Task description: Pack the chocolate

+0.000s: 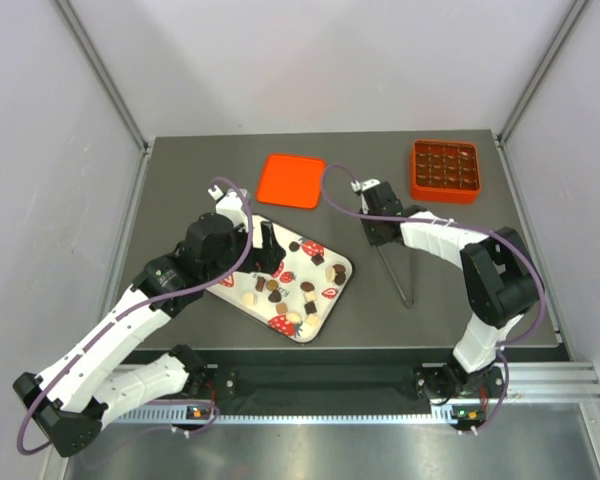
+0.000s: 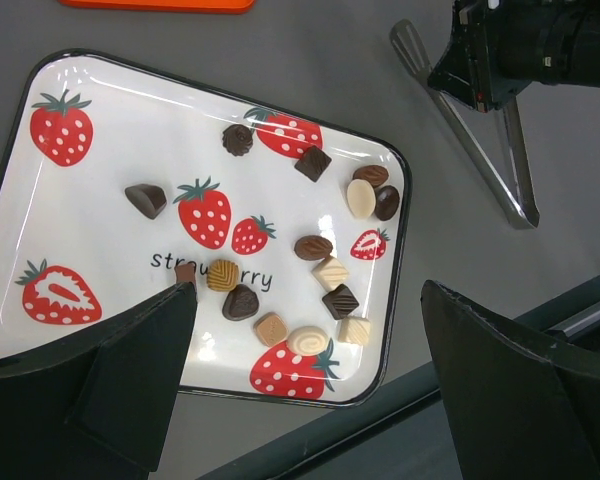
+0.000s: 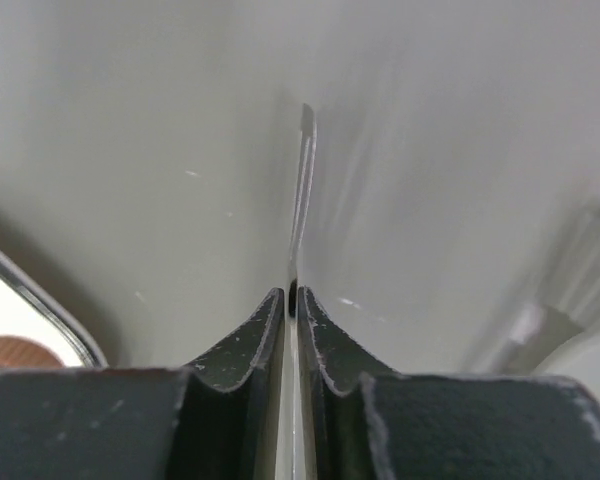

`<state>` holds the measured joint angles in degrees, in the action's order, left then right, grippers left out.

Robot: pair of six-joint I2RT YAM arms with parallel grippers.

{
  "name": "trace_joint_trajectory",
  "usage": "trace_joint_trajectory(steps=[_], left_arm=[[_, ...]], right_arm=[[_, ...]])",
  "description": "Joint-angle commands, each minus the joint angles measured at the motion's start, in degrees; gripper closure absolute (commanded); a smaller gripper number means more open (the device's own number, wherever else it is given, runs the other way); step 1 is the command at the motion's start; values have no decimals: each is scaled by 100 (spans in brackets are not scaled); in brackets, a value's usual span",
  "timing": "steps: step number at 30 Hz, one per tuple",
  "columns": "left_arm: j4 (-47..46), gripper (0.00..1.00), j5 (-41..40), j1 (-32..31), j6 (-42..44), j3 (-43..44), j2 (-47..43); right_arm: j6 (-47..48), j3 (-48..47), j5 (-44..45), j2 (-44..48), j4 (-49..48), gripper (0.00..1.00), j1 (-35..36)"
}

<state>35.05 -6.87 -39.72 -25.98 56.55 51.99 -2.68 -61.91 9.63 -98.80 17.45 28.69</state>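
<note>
"White tray [image 2: 90, 220] with the strawberry prints, where?"

"Left of centre on the grey table [image 1: 180, 180], skewed, right under the left gripper [image 2: 305, 300]."

"And the chocolate [image 2: 313, 247]?"

"Loose on that tray: dark, light brown and cream pieces, round and square, bunched mostly toward its right half. One small brown piece showing just at the tip of a left finger; cannot tell whether touching."

"Left gripper's grip?"

"Spread wide, nothing between the fingers [image 2: 130, 380]. Hangs above the tray."

"Right gripper [image 3: 292, 298]?"

"Pinched tight on a thin metal arm of the tongs [image 1: 400, 275], just to the right of the tray. Joined end of the tongs toward the near edge of the table, open ends up by the gripper."

"Further back?"

"Orange box [image 1: 446, 170] near the far right corner, split into a grid of small cells, dark inside — contents too small to tell. Orange lid [image 1: 291, 180] flat on the table behind the tray, well apart from the box."
</note>
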Motion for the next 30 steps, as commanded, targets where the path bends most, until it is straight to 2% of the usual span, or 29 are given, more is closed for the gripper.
trace_joint_trajectory(steps=[1,2,6,7,8,9,12,13,14,19,23,30], left_arm=[[20,1,11,9,40,14,-48],[37,1,11,9,40,13,-57],[151,1,-33,9,40,66,-145],[169,1,-42,9,40,66,-206],[178,1,-42,9,31,75,-241],[187,1,-33,9,31,75,-268],[239,1,-7,9,14,75,-400],[265,1,2,9,14,66,-461],[274,1,19,17,14,49,-487],[327,1,160,9,-4,22,-593],[336,1,423,17,-30,66,-611],[327,1,634,17,-109,40,-760]], right_arm=[[92,-155,180,-104,-260,87,-12],[83,-181,215,-95,-251,86,-12],[-127,-443,363,80,-15,70,-12],[-310,-497,425,133,256,58,-12],[-391,-541,530,203,389,52,-12],[-557,-524,601,395,521,40,-12],[-847,-236,707,878,856,20,-65],[-901,-129,664,994,961,5,-74],[-945,-24,628,1099,1031,0,-83],[-1191,679,743,1574,1366,0,-275],[-1200,1093,391,1882,1357,0,-557],[-1403,1155,312,1646,1384,0,-601]])
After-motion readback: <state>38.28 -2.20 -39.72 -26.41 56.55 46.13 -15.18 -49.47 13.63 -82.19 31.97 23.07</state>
